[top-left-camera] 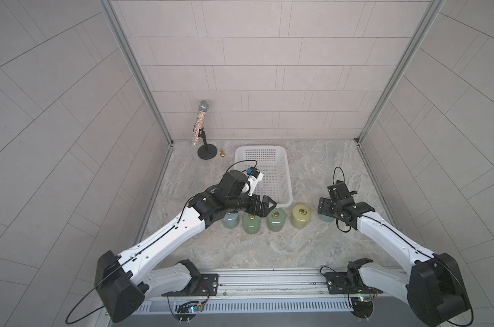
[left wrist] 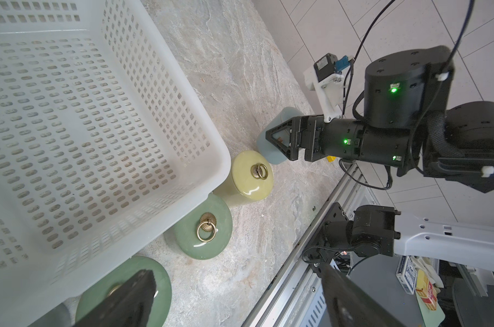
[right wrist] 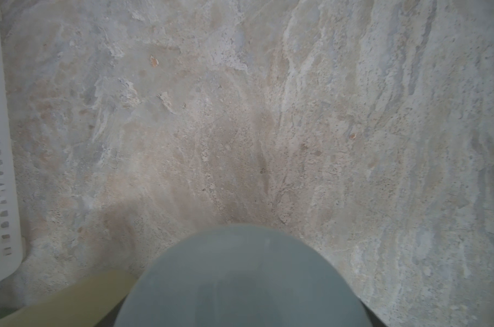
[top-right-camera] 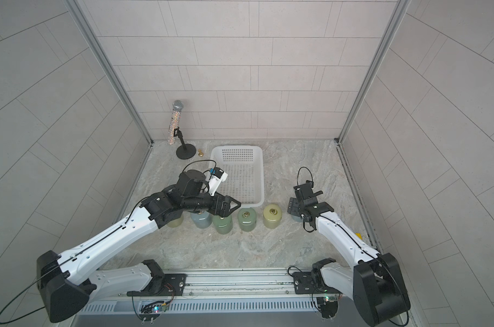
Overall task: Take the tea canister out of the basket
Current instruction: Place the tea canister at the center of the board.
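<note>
Two grippers. The right gripper [left wrist: 278, 140] straddles the upright blue-grey glazed tea canister [right wrist: 240, 283], jaws wide; whether they press it I cannot tell. The left gripper [left wrist: 236, 277] hovers, jaws spread apart, over a dark green glazed canister [left wrist: 161, 286]. Six canisters stand in one row on the marbled tabletop [top-left-camera: 311, 175], all upright, long axes vertical, the straddled one at the right end. One white perforated plastic basket [top-left-camera: 260, 154] lies just behind them, its long axis running away from the robot.
</note>
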Controlling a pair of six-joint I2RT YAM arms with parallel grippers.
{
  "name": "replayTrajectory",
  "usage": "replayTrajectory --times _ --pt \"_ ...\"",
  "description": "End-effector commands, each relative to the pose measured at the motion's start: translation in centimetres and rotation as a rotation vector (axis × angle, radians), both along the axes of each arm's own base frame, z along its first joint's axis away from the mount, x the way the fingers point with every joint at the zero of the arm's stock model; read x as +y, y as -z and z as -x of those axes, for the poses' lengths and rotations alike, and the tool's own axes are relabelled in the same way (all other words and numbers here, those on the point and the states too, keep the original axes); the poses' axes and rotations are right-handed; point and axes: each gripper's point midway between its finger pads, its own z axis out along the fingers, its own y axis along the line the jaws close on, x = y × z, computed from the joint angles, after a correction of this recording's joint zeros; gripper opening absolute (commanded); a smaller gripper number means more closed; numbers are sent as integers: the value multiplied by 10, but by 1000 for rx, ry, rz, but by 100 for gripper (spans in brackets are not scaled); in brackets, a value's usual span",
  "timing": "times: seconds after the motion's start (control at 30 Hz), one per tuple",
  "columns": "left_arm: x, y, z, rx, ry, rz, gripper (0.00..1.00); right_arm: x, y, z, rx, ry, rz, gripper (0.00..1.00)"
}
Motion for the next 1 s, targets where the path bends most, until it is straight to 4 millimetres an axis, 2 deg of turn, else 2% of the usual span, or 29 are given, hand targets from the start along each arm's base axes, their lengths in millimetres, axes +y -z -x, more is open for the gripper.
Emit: replayTrajectory --times 0.0,0.27,0.43,0.6,0.63,0.97 --pt "-1 -13 -1 -44 4 14 100 0 -1 -8 -47 10 -8 76" --pt "-1 -12 -2 -40 2 10 100 1 13 -2 -8 1 -8 77" --pt "-2 -12 -2 -41 2 10 100 0 16 0 8 -1 2 83" --pt "-1 -10 -2 -40 -1 6 100 -1 7 1 -13 4 5 90" --pt "-1 -10 -2 -41 -3 5 100 -2 5 1 -18 5 8 100" --pt "0 -10 -5 -44 -13 -1 100 -2 -14 7 -40 -1 -4 100"
